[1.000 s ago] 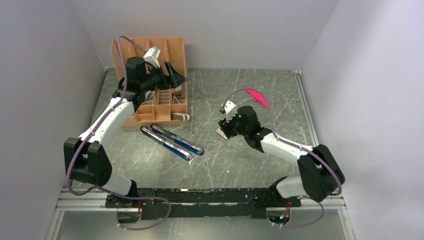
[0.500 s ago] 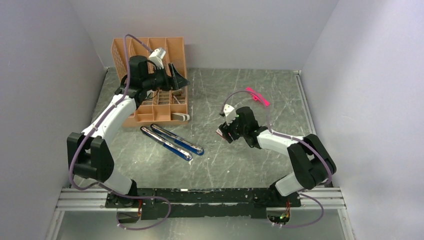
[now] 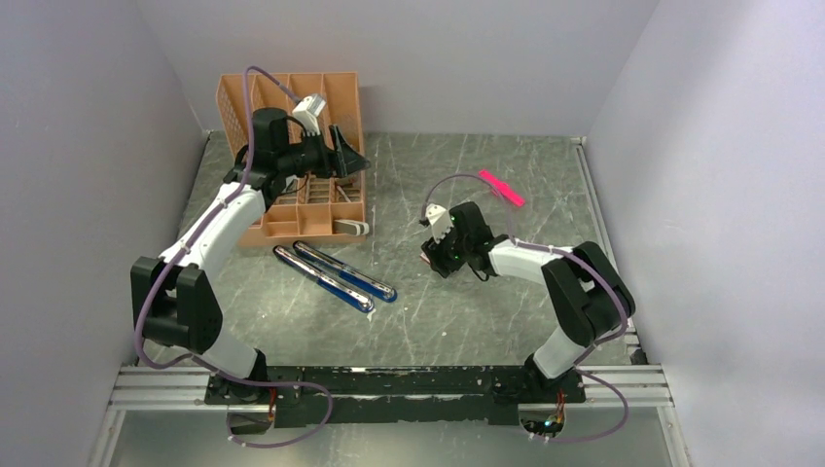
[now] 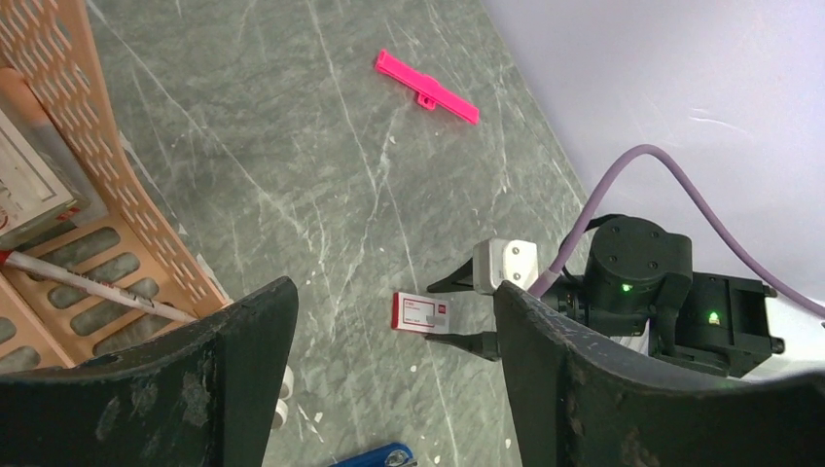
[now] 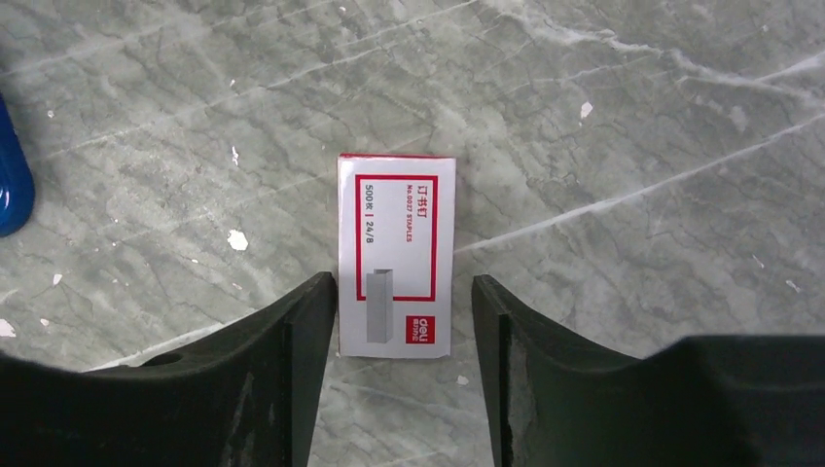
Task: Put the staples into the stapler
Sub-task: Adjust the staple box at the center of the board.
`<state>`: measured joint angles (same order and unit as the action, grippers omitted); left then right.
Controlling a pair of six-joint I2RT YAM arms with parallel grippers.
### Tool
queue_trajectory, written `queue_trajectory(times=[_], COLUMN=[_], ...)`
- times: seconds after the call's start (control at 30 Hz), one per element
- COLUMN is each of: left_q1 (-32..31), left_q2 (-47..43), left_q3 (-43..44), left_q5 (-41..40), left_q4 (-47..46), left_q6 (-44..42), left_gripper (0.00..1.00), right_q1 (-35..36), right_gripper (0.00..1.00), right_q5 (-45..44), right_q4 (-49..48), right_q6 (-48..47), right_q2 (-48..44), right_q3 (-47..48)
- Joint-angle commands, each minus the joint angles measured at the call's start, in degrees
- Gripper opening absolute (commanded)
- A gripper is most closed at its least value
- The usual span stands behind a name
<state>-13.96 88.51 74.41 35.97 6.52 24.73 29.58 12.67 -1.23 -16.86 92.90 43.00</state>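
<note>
Pale lilac walls closed in a grey-green marbled table [image 3: 467, 326] on three sides. At its far left corner stood an orange slotted organiser tray [image 3: 265, 233], the largest thing on it. My left pincer [image 3: 345, 156] hung over that tray's right edge, jaws spread wide with nothing between them.

Left of the table's middle lay the blue stapler [image 3: 342, 271]. It looked swung open into two long bars lying side by side, slanting toward the near right. A bright pink plastic stick [image 3: 500, 187] lay alone toward the far right, well apart from everything else.

Smallest was the staple box [image 5: 397, 255], flat and white with a red border. It lay face up on the bare table, right of the stapler, between it and the pink stick. No loose strips of staples showed; I judged them to be inside the box.

My right pincer [image 5: 404, 284] was low over that box, jaws spread, one finger on each side of its near end. One finger looked to be touching the box's long edge and the other stood just off it, so nothing was pinched. The box's long axis ran straight ahead from my right wrist, in line with the fingers, so a squeeze would catch its short width. My right arm was by far the nearer; my left was well apart, beyond the stapler.
</note>
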Motion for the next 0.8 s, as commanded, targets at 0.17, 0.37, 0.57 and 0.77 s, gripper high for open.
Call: queue_trajectory(times=[0.17,0.37,0.57,0.77], left_q1=[0.2,0.1,-3.6,-8.6], left_q2=[1.8,4.8,13.9,23.1], left_q3=[2.2,2.2,9.7,15.7], left_q5=[4.1,6.0,7.9,7.2], left_q4=[-0.1,-4.1,-3.1,-0.4], left_q6=[0.0,4.6,7.6,7.4], left_gripper=[0.76,0.71,0.63,0.56], right_q1=[-0.1,-1.0,-7.6,-8.0], right_gripper=[0.44,0.35,0.28,0.29], right_q5=[-2.2,-5.4,0.8,5.5], right_q4=[5.0,5.2,2.5,1.8], right_q6=[-1.1,-3.1,-4.7,-9.6], right_q2=[3.1,2.1,-0.6,1.3], right_q3=[2.1,1.2,1.2,2.1])
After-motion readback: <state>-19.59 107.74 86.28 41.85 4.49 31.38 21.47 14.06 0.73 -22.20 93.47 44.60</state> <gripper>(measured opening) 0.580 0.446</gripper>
